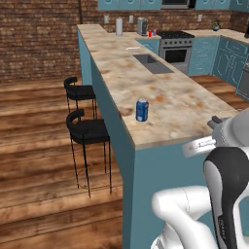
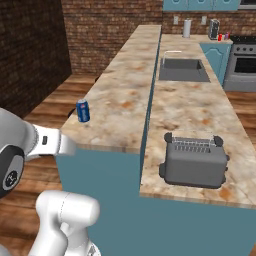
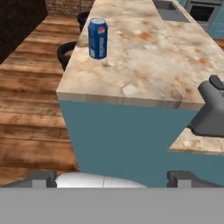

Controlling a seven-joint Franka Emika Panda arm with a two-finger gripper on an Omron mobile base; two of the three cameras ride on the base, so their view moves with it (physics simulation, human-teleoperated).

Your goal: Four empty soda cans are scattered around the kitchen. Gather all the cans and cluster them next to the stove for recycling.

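Note:
A blue soda can [image 1: 142, 110] stands upright near the front end of the raised island counter [image 1: 160, 112]. It shows again as the can [image 2: 83, 110] and the can [image 3: 97, 38]. My gripper [image 3: 112, 179] is open with nothing between its fingers, and it hangs low in front of the island's end, well short of the can. The steel stove [image 1: 176, 46] stands far back against the brick wall, also seen as the stove [image 2: 242, 57]. A small red can [image 1: 150, 33] sits on the back counter just left of it, seen too as the red can [image 2: 220, 37].
A grey toaster [image 2: 194, 161] sits on the lower counter to the right of the island end. A sink [image 1: 152, 63] lies farther back. Two black stools [image 1: 87, 130] stand along the island's left side. A paper-towel roll [image 1: 119, 26] and a coffee machine [image 1: 142, 26] are on the back counter.

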